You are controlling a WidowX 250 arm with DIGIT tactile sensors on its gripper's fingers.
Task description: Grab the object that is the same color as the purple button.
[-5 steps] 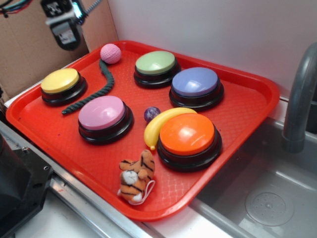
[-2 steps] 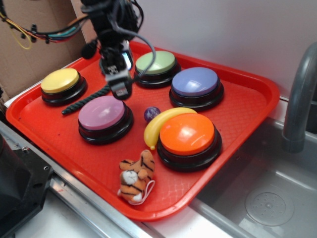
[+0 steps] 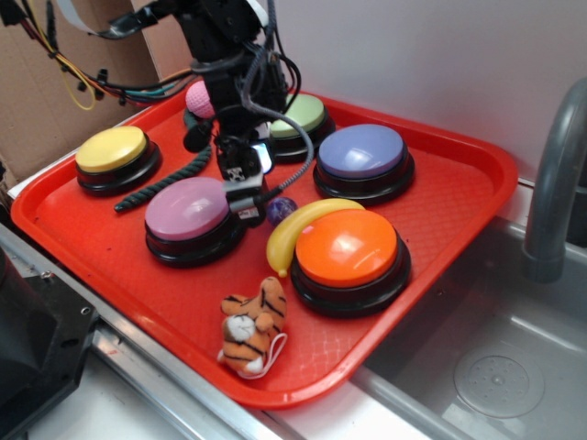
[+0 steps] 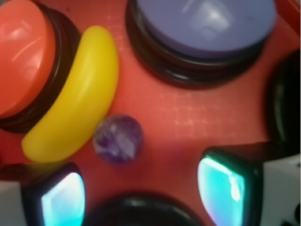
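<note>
the gripper [image 4: 141, 188] hangs with its fingers spread apart just above the small purple marbled ball [image 4: 118, 139], which lies on the red tray [image 4: 188, 113] touching the yellow banana [image 4: 77, 96], near the purple button [image 4: 207, 21]

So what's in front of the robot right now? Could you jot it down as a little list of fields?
surface: red tray
target: small purple ball, loose on the tray, next to the banana
matching button: purple button
other buttons: yellow, pink, green, orange
other items: pink ball, dark rope, toy tiger
gripper: open, low over the tray, ball still ahead of its fingers, not gripped
</note>
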